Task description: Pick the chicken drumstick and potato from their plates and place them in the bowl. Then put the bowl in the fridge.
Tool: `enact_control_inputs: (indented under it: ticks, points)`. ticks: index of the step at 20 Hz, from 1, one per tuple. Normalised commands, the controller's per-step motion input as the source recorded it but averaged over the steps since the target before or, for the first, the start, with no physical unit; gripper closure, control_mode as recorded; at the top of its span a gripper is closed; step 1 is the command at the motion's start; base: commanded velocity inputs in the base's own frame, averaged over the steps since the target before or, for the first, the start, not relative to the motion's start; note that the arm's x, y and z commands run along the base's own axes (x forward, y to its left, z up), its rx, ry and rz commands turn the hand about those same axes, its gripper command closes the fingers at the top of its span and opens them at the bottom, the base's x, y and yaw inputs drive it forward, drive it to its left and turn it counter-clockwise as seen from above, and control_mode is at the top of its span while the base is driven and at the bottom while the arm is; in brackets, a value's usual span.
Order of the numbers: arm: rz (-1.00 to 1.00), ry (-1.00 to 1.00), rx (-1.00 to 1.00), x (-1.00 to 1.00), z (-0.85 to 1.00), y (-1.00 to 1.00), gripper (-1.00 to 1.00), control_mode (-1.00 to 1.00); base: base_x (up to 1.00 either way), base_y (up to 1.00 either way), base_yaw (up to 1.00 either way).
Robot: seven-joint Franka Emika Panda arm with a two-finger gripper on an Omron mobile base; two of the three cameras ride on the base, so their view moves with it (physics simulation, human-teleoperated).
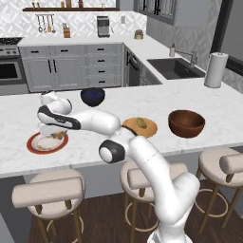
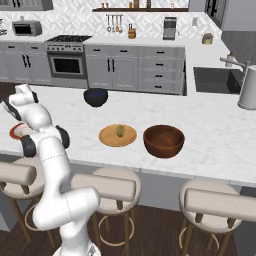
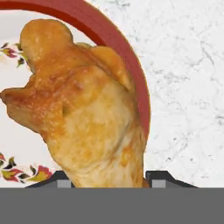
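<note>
Chicken drumstick (image 3: 87, 113) clamped in gripper (image 3: 107, 177) over red-rimmed plate (image 1: 34, 147), potato (image 1: 141, 123) on tan plate (image 1: 151, 129), two bowls nearby

Drumstick (image 3: 83, 113) on left plate (image 1: 33, 144), potato (image 1: 141, 123) on middle plate (image 1: 149, 129) right of it, wooden bowl (image 1: 186, 123) farther right, dark bowl (image 1: 92, 96) behind, all on counter (image 1: 199, 99).
</note>
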Motion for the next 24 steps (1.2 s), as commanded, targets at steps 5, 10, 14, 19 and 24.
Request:
enact_control_inputs:
  ticks: [5, 10, 14, 19, 24]
  points:
    - [0.00, -0.08, 0.04, -0.59, 0.27, -1.00, 1.00, -1.00, 0.00, 0.00, 0.00]
    - [0.00, -0.06, 0.10, -0.63, 0.30, -1.00, 1.00, -1.00, 0.00, 0.00, 0.00]
    - [0.00, -0.07, 0.15, -0.52, 0.19, -1.00, 1.00, -1.00, 0.00, 0.00, 0.00]
    - [0.00, -0.05, 0.16, -0.37, 0.20, -1.00, 1.00, -1.00, 0.00, 0.00, 0.00]
    - [0.00, -0.03, 0.14, -0.27, 0.15, -1.00, 1.00, -1.00, 0.00, 0.00, 0.00]
